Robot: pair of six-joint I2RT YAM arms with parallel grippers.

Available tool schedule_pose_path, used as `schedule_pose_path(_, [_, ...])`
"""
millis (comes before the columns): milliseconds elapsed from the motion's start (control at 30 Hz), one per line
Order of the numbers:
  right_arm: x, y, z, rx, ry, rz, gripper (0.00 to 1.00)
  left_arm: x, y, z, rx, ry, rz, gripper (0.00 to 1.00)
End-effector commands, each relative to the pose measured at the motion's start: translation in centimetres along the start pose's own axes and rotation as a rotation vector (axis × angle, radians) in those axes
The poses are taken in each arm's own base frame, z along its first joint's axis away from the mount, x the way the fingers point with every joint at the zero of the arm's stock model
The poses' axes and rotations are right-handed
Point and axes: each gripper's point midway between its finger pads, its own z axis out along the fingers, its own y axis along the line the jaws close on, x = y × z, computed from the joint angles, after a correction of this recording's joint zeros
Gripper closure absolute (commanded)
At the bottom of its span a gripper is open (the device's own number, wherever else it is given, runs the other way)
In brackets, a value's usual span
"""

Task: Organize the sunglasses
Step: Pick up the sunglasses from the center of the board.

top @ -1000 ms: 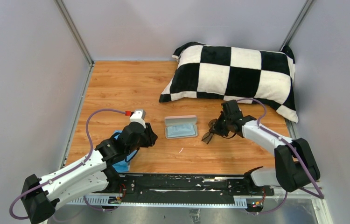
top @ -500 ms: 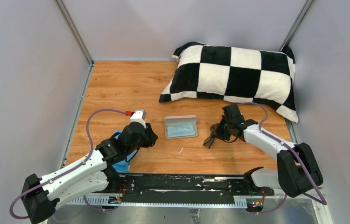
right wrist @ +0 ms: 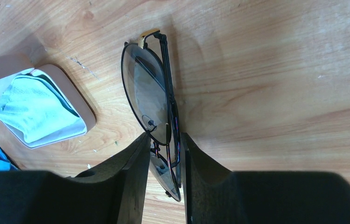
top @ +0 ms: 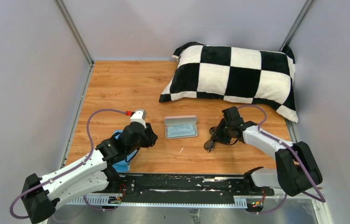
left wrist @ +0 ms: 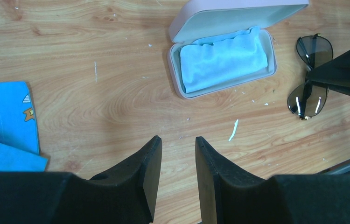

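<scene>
Sunglasses (right wrist: pixel 147 98) folded, lying between right gripper's open fingers, now shifted nearer the arm bases, just right of open case (top: pixel 180 127). Not cased yet. Left gripper (left wrist: pixel 178 142) parted, empty.

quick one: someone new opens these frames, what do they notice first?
The big black-and-white checkered pillow at the far right of the wooden table grabs the eye first. Next, the right tool stands open around the folded sunglasses just right of the open pink case, which holds a light-blue cloth. The left tool hangs empty at the near left, beside a blue printed cloth.
</scene>
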Motion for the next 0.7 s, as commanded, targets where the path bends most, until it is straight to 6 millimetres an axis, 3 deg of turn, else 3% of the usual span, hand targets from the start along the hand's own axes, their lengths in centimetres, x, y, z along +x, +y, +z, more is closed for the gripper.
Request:
schedule_pose_path(0, [1.2,-2.0,0.5,0.070,0.032,-0.032,0.65,-0.1,0.0,0.0,0.001,0.001,0.010,0.62])
schedule_pose_path(167, [1.2,-2.3,0.6,0.076,0.026,-0.039,0.63,-0.1,0.0,0.0,0.000,-0.001,0.008,0.62])
schedule_pose_path(300, [1.3,-3.0,0.9,0.106,0.026,-0.054,0.54,-0.1,0.0,0.0,0.001,0.000,0.007,0.62])
schedule_pose_path(667, [1.6,-4.3,2.8,0.160,0.040,-0.068,0.60,-0.1,0.0,-0.1,0.004,0.000,0.006,0.62])
